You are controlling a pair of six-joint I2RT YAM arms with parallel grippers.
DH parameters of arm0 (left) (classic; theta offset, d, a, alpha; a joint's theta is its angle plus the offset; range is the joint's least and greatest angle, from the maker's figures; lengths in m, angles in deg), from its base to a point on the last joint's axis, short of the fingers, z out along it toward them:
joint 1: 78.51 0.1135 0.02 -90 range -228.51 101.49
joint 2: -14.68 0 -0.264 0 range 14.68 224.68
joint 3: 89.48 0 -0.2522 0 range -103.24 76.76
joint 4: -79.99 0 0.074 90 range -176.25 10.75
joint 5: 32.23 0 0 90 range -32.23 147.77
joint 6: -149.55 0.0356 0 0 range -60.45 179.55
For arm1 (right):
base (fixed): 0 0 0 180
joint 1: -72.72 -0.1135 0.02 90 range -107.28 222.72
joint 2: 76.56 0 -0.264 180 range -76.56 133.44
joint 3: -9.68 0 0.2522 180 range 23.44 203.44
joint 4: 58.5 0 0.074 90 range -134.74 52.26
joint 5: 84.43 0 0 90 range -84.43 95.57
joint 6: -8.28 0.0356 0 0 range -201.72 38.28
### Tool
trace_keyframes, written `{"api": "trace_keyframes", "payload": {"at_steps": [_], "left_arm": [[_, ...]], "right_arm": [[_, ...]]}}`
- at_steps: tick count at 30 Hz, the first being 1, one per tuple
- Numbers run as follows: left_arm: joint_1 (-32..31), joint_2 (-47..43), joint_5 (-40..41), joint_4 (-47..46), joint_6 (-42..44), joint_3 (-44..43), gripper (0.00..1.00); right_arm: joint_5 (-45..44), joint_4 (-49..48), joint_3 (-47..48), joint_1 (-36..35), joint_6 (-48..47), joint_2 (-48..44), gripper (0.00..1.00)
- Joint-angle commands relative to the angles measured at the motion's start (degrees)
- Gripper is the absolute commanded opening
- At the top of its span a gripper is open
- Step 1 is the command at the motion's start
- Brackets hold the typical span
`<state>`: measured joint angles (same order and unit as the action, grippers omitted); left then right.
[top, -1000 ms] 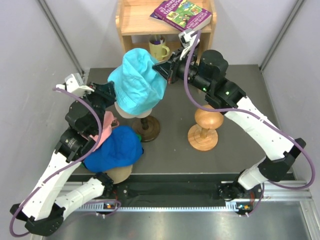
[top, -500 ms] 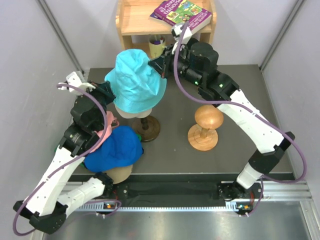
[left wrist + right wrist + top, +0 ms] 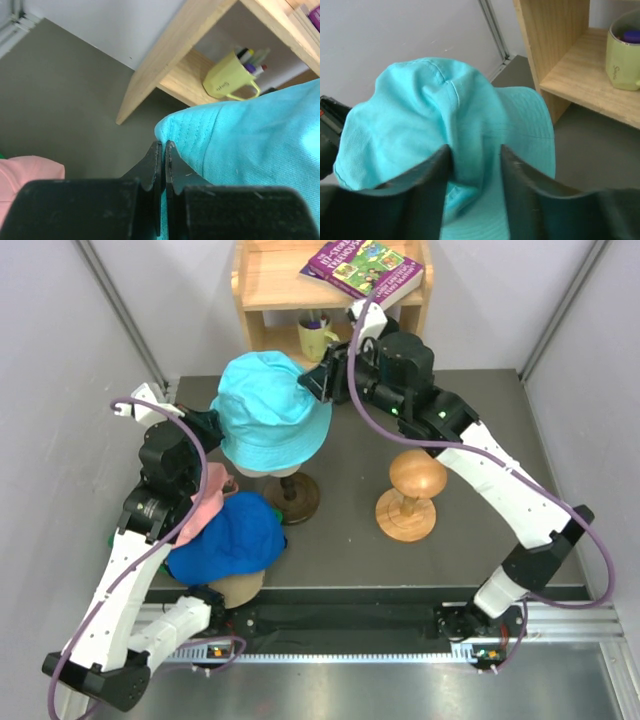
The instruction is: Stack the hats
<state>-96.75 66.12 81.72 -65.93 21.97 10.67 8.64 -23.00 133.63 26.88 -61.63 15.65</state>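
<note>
The cyan bucket hat (image 3: 270, 412) sits over the cream mannequin head (image 3: 262, 466). My left gripper (image 3: 208, 426) is at its left brim. In the left wrist view this gripper (image 3: 164, 150) is shut on the brim of the hat (image 3: 250, 135), with a thin strip of cyan cloth between the jaws. My right gripper (image 3: 316, 383) is at the hat's far right side. Its jaws (image 3: 475, 160) stand open, with a loose fold of the hat (image 3: 420, 110) between them. A royal blue cap (image 3: 228, 538) lies at the near left over a pink cap (image 3: 208, 495) and a tan cap (image 3: 238, 586).
A round-topped wooden stand (image 3: 410, 490) is right of the mannequin's dark base (image 3: 296, 498). Behind the hat is a wooden shelf (image 3: 262, 290) with a yellow mug (image 3: 317, 337) of pens and a purple book (image 3: 362, 267). Grey walls close in both sides.
My right gripper has opened partway, with a fold of the cyan hat still between its jaws. My left gripper closed on the brim and shifted a little to the left.
</note>
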Motion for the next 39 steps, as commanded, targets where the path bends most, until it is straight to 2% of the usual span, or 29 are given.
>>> {"api": "trace_keyframes", "payload": {"at_steps": [1, 2, 5, 6, 8, 13, 22, 28, 30, 36, 39], "left_arm": [[0.84, -0.46, -5.82, -1.15, 0.93, 2.01, 0.0], [0.84, -0.46, -6.45, -1.59, 0.85, 2.19, 0.0], [0.84, -0.55, -6.89, -1.95, 1.19, 2.28, 0.0], [0.84, -0.64, -7.07, -1.77, 1.37, 2.01, 0.0], [0.84, -0.64, -7.68, -1.6, 1.9, 2.01, 0.0], [0.84, -0.38, -8.56, -1.42, 1.73, 2.28, 0.0], [0.84, -0.64, -8.74, -1.42, 1.9, 2.71, 0.0], [0.84, -0.9, -8.3, -1.33, 2.07, 2.89, 0.0], [0.84, -0.9, -8.12, -1.33, 2.25, 2.98, 0.0], [0.84, -0.55, -7.16, -1.59, 2.86, 2.72, 0.0], [0.84, 0.15, -6.89, -2.21, 3.22, 1.93, 0.0]], "right_arm": [[4.74, -3.79, -9.25, 2.95, 4.59, -7.55, 0.55], [5.97, -7.03, -11.9, 3.65, 5.99, -8.87, 0.62], [11.24, -14.59, -24.03, 7.51, 13.72, -14.84, 0.7], [14.13, -20.97, -27.19, 9.87, 18.26, -17.64, 0.72], [16.78, -26.28, -34.15, 11.82, 21.72, -19.34, 0.75], [21.62, -33.31, -38.37, 13.67, 24.89, -18.2, 0.78], [24.79, -42.46, -40.4, 14.47, 29.21, -13.11, 0.78], [25.84, -44.76, -41.11, 14.56, 30.44, -10.64, 0.79], [26.63, -46.52, -41.28, 14.56, 30.97, -10.03, 0.77], [28.66, -50.11, -41.55, 14.55, 33.69, -8.09, 0.56], [28.83, -50.48, -41.46, 14.56, 34.83, -7.48, 0.37]]}}
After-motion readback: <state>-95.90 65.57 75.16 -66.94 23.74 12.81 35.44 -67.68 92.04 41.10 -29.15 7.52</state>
